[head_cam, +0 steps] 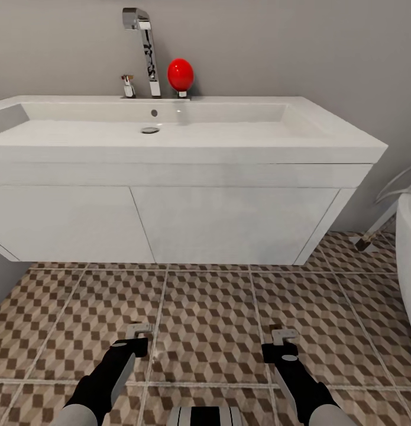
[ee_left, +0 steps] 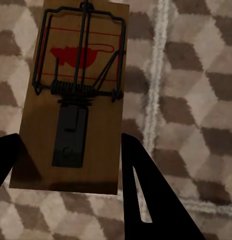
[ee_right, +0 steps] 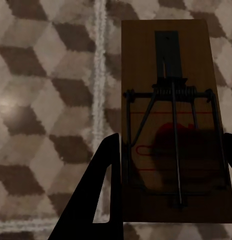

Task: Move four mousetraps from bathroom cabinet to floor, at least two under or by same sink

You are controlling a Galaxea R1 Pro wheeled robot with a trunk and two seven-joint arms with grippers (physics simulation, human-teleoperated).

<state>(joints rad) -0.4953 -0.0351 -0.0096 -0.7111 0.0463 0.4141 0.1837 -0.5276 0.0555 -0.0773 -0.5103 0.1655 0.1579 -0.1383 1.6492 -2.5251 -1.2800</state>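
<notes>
Each end effector pinches a flat wooden mousetrap with dark wire: left end effector point(head_cam: 138, 338), mousetrap point(ee_left: 78, 95); right end effector point(head_cam: 283, 344), second mousetrap point(ee_right: 173, 125), above cube-patterned floor point(head_cam: 205, 319).

My head camera looks forward and down at the white basin unit point(head_cam: 229, 225) and the bathroom floor point(head_cam: 205, 319), with both arms low in frame. Each wrist camera faces straight down, close over a mousetrap point(ee_left: 78, 100) point(ee_right: 171, 125). All three views share the cube-patterned tiles.
</notes>
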